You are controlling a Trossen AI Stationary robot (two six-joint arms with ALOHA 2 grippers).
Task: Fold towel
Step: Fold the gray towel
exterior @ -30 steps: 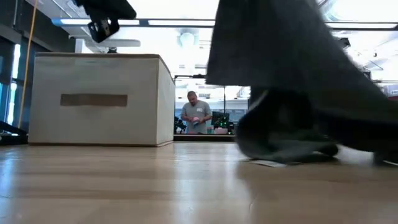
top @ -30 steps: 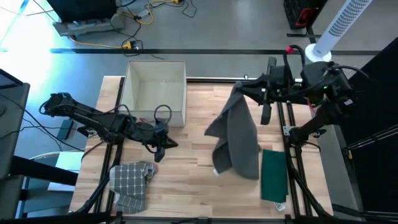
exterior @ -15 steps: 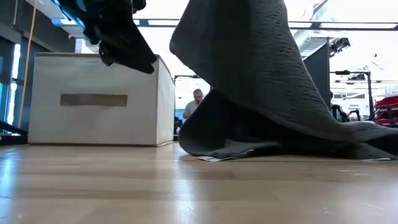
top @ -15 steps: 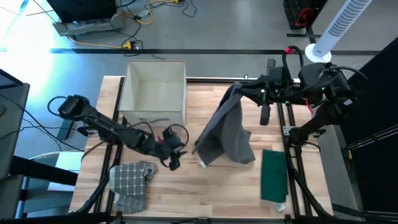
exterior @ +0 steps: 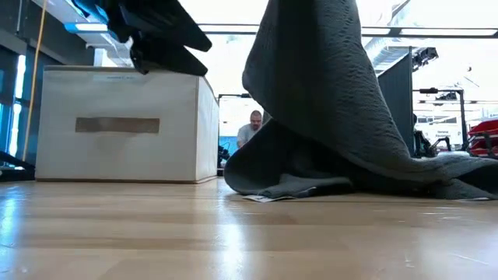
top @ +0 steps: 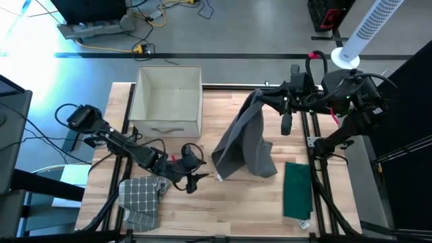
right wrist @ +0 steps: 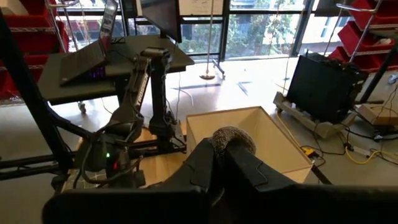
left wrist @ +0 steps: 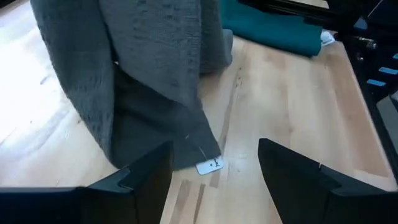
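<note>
Overhead, the grey towel [top: 244,140] hangs from the right pincer [top: 259,96], which is clenched on its top corner near the back of the bench [top: 209,202]; the cloth drapes down and its lower edge rests crumpled on the wood near the middle. The left pincer [top: 200,177] sits low just beside the towel's lower corner, apart from it, fingers spread. A beige box [top: 169,100] stands at the back left, a checked cloth [top: 142,196] lies at the front left, and a folded green cloth [top: 297,190] lies at the front right.

From bench level, the towel [exterior: 327,101] falls like a tent onto the wood, with a person [exterior: 250,131] far behind and the box [exterior: 124,124] to one side.

Through the left wrist camera, the two released fingers [left wrist: 146,177] frame the towel's lower corner [left wrist: 149,93] and its white tag [left wrist: 209,165], not touching.

Through the right wrist camera, the fingers [right wrist: 242,165] pinch a grey bunch of towel [right wrist: 233,138].
</note>
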